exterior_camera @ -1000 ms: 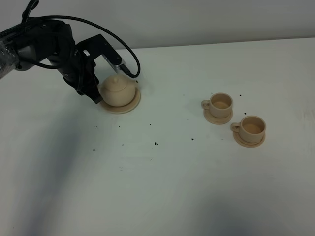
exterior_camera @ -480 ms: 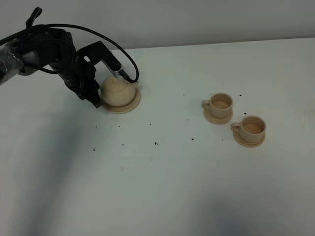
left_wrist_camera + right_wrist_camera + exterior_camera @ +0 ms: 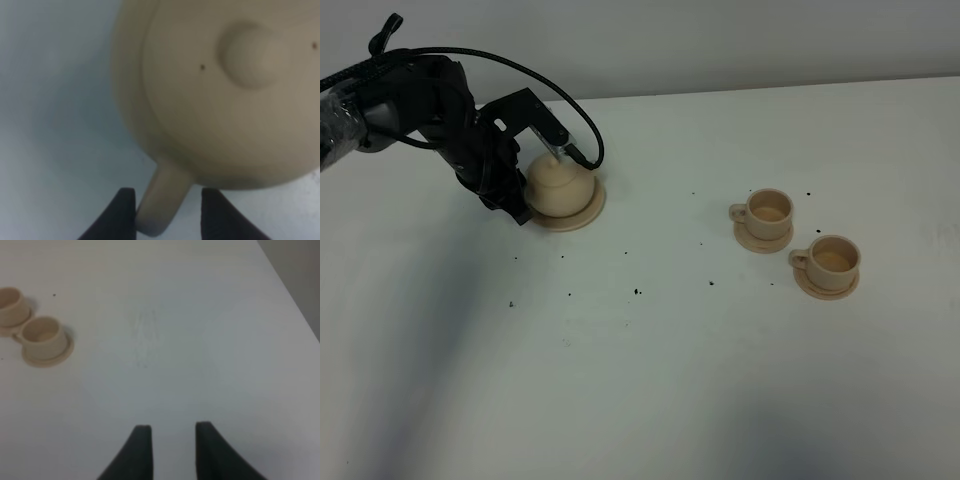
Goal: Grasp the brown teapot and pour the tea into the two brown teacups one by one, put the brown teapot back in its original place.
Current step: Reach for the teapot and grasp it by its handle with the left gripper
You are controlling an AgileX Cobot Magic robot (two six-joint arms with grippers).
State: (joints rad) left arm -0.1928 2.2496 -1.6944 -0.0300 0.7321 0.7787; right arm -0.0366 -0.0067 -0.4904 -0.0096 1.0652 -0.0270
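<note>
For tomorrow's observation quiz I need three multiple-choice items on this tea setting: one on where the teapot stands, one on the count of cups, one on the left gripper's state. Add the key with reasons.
1. Where does the teapot stand?
A) on the wide saucer
B) on a tray
C) held in the air

2. How many teacups are there?
A) one
B) two
C) four

3. How does the left gripper stand?
A) shut on the lid knob
B) open, jaws either side of the teapot's handle
C) open above a teacup

Key: 1 A, the saucer's rim shows under the pot. 2 B, two cups stand at the right of the high view. 3 B, the wrist view shows the handle between the fingertips with a gap on one side.
</note>
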